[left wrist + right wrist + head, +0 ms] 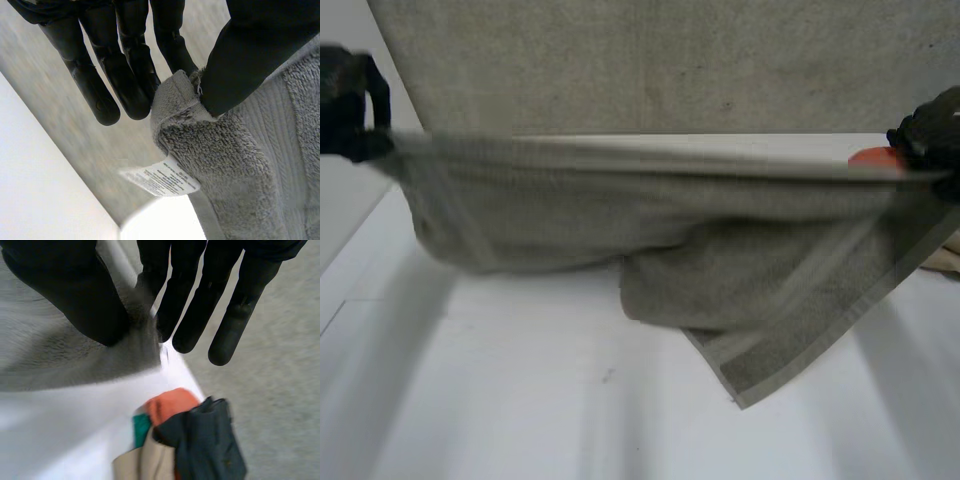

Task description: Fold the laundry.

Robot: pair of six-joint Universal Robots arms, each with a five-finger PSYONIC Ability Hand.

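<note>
White table [520, 400] surface lies closest, bare in front of me, and it is the largest item. Above it the towel [620, 220] is stretched between my 2 hands: top edge taut from side to side, body sagging onto the table, 1 lower corner pointing toward me. At 1 end, my left hand [350, 100] pinches a top corner between thumb and 1 finger; the remaining fingers are straight and clear of the cloth. At the other end, my right hand [930, 130] clamps the same edge between thumb and 1 finger, the other fingers extended free. On the table just beside my right hand sits a pile of clothes [190, 440], orange, green, tan and dark. Smallest, a care label [160, 180] hangs from the hem just beside my left grip.

Handling judgement: thick terry, soft, limp, fairly heavy for cloth, neither slippery nor fragile; it will not hold a shape unsupported. Take hold at corners, on the flat woven band, where a pinch bites firmly.
</note>
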